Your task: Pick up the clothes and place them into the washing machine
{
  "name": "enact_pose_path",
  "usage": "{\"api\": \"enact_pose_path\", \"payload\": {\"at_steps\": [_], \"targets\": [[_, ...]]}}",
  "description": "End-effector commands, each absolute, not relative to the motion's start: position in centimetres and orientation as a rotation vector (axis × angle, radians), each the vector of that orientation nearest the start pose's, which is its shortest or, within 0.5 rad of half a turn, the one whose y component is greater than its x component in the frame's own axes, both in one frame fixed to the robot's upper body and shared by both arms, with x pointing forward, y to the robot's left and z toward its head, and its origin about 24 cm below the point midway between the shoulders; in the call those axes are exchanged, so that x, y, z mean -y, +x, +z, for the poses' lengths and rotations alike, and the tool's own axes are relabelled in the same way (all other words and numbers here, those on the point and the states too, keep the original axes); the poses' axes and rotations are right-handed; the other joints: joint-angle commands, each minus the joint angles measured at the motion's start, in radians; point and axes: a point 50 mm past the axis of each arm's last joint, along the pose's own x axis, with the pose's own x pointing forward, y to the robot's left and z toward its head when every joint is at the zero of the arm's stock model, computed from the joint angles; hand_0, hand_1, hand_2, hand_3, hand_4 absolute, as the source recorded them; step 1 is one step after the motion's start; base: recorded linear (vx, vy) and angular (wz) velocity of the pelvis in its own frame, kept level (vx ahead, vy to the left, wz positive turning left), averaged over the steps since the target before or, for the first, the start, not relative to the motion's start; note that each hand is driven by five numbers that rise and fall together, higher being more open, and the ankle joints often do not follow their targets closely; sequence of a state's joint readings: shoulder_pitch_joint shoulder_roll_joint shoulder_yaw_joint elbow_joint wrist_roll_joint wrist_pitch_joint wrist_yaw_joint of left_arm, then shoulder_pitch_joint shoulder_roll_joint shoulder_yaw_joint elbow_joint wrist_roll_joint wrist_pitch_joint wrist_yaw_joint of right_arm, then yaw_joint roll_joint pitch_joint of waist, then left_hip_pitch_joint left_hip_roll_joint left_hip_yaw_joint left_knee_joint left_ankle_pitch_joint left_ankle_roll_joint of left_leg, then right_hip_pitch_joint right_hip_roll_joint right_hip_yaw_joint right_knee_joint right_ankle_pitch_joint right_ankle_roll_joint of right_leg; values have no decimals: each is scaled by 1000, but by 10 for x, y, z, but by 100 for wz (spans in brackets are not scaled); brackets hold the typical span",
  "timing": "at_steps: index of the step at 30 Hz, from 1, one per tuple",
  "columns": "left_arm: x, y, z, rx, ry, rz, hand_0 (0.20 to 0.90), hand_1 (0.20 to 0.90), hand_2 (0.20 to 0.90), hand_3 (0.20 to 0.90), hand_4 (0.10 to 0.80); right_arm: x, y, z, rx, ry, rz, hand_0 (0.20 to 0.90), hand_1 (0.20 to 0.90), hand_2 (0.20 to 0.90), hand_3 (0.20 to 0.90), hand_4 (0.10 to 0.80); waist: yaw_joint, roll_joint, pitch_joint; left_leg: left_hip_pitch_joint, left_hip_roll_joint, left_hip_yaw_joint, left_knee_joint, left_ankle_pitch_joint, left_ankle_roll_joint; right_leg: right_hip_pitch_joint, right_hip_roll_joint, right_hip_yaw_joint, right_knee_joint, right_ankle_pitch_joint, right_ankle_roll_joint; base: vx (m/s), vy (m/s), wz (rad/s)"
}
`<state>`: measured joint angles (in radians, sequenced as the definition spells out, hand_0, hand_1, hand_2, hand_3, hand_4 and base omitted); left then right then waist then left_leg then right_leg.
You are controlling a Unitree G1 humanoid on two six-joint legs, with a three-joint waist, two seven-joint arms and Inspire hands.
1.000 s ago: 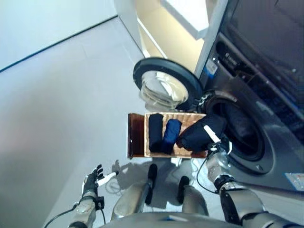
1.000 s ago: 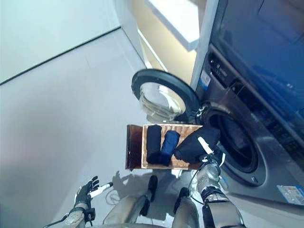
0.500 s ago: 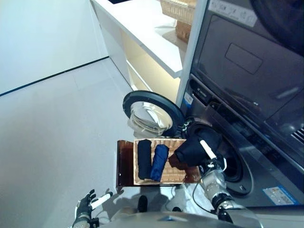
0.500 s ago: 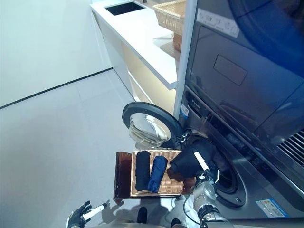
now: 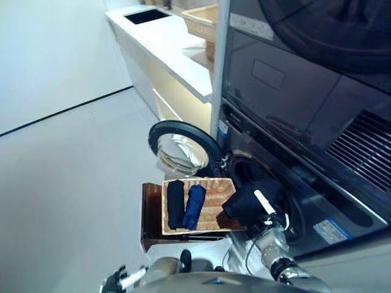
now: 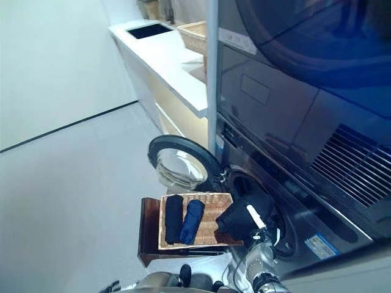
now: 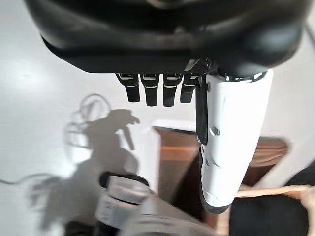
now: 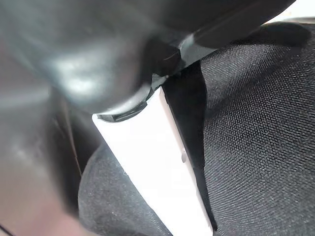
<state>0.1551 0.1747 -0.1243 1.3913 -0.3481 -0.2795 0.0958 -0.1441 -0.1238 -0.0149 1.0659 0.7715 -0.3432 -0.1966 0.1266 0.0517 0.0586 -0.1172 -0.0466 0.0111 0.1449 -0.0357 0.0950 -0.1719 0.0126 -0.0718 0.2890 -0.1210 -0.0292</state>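
My right hand (image 5: 263,201) is shut on a black garment (image 5: 244,204) and holds it at the basket's right end, just in front of the washing machine's open drum (image 5: 259,178). Its white thumb (image 8: 157,162) lies across the black cloth (image 8: 246,123) in the right wrist view. The wicker basket (image 5: 215,198) rests on a dark brown box (image 5: 149,213) and holds a black roll (image 5: 175,204) and a blue roll (image 5: 194,206) side by side. My left hand (image 5: 119,282) hangs low at the left, open and empty; its fingers (image 7: 155,91) are straight.
The machine's round door (image 5: 182,148) stands open to the left, behind the basket. A second machine (image 5: 293,79) is stacked above. A white counter (image 5: 162,43) with a wicker basket on it runs along the wall behind. Grey floor (image 5: 67,183) lies to the left.
The camera has tilted up, so the whole picture has shifted. My right hand with the black garment has risen a little, still at the basket's right end. The left hand stays low.
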Motion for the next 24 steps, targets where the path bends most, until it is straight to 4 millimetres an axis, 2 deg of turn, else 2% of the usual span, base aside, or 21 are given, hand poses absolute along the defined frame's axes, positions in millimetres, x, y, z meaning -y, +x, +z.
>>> {"api": "enact_pose_path", "payload": {"at_steps": [1, 3, 4, 6, 7, 8, 10, 12, 13, 15, 17, 19, 22, 24], "targets": [[-255, 62, -156, -1041, 77, 435, 900, 900, 900, 900, 800, 215, 239, -72, -317, 447, -517, 200, 200, 200, 200, 300, -36, -25, 11, -82, -32, 9, 41, 35, -22, -20, -10, 24, 151, 100, 148, -10, -28, -35], [-256, 74, -153, -990, 73, 435, 900, 900, 900, 900, 800, 215, 241, -69, -307, 444, -515, 200, 200, 200, 200, 300, -41, -12, 10, -69, -28, -5, 35, 27, -25, -33, -47, 28, 109, 73, 120, 63, -63, -10], [-255, 80, -151, -962, 62, 439, 900, 900, 900, 900, 800, 217, 241, -68, -305, 439, -521, 200, 200, 200, 200, 300, -38, 1, 7, -55, -18, -17, 22, 21, -33, -44, -89, 27, 68, 69, 115, 91, -125, 1], [-254, 90, -149, -921, 49, 441, 900, 900, 900, 900, 800, 221, 244, -66, -300, 428, -531, 200, 200, 200, 200, 300, -43, 10, 9, -33, -3, -39, 5, 2, -57, -77, -197, 38, -62, 127, 122, 128, -185, 1], [-252, 95, -148, -904, 49, 436, 900, 900, 900, 900, 800, 222, 243, -66, -305, 428, -541, 200, 200, 200, 200, 300, -45, -2, 11, -31, -4, -42, 18, -23, -67, -44, -236, 16, -161, 163, 140, 125, -226, 4], [-249, 98, -147, -891, 55, 421, 900, 900, 900, 900, 800, 223, 241, -68, -314, 432, -551, 200, 200, 200, 200, 300, -46, -18, 12, -43, -13, -48, 43, -38, -73, -15, -263, 22, -212, 189, 148, 100, -209, 8], [-244, 100, -148, -878, 42, 412, 900, 900, 900, 900, 800, 224, 239, -70, -320, 432, -564, 200, 200, 200, 200, 300, -45, -25, 8, -53, -8, -56, 30, -28, -84, -15, -247, 35, -221, 201, 154, 9, -120, 21], [-236, 101, -150, -886, 48, 373, 900, 900, 900, 900, 800, 232, 235, -71, -324, 430, -596, 200, 200, 200, 200, 300, -53, -21, 0, -81, 0, -46, 31, -17, -103, -2, -255, -3, -243, 210, 158, -47, -91, 33], [-230, 105, -150, -888, 59, 339, 900, 900, 900, 900, 800, 240, 230, -72, -319, 430, -631, 200, 200, 200, 200, 300, -79, -17, 4, -122, 12, 4, 73, -15, -110, 20, -273, -49, -254, 214, 157, -118, -80, 71], [-226, 114, -149, -867, 48, 330, 900, 900, 900, 900, 800, 250, 231, -67, -295, 431, -670, 200, 200, 200, 200, 300, -106, -9, 16, -176, 35, 82, 87, 18, -117, 5, -284, -80, -249, 217, 154, -136, -11, 137], [-222, 97, -154, -912, 44, 328, 900, 900, 900, 900, 800, 247, 239, -64, -291, 415, -651, 200, 200, 200, 200, 300, -93, 13, 15, -151, 32, 59, 45, 10, -107, -14, -264, -72, -232, 201, 151, -5, 40, 90], [-225, 92, -156, -943, 82, 321, 900, 900, 900, 900, 800, 246, 245, -61, -282, 430, -650, 200, 200, 200, 200, 300, -95, 15, 10, -165, 29, 68, 27, 16, -99, -36, -267, -68, -230, 208, 153, -37, 44, -13], [-231, 92, -155, -951, 86, 352, 900, 900, 900, 900, 800, 247, 250, -60, -296, 415, -645, 200, 200, 200, 200, 300, -83, 15, -2, -169, 17, 71, 4, 15, -92, -58, -279, -60, -226, 206, 157, 21, 56, -16], [-236, 97, -152, -927, 86, 372, 900, 900, 900, 900, 800, 248, 262, -51, -261, 437, -650, 200, 200, 200, 200, 300, -72, 25, 21, -203, 15, 79, 20, 13, -85, -110, -294, -55, -199, 204, 157, -69, 73, -12]]}}
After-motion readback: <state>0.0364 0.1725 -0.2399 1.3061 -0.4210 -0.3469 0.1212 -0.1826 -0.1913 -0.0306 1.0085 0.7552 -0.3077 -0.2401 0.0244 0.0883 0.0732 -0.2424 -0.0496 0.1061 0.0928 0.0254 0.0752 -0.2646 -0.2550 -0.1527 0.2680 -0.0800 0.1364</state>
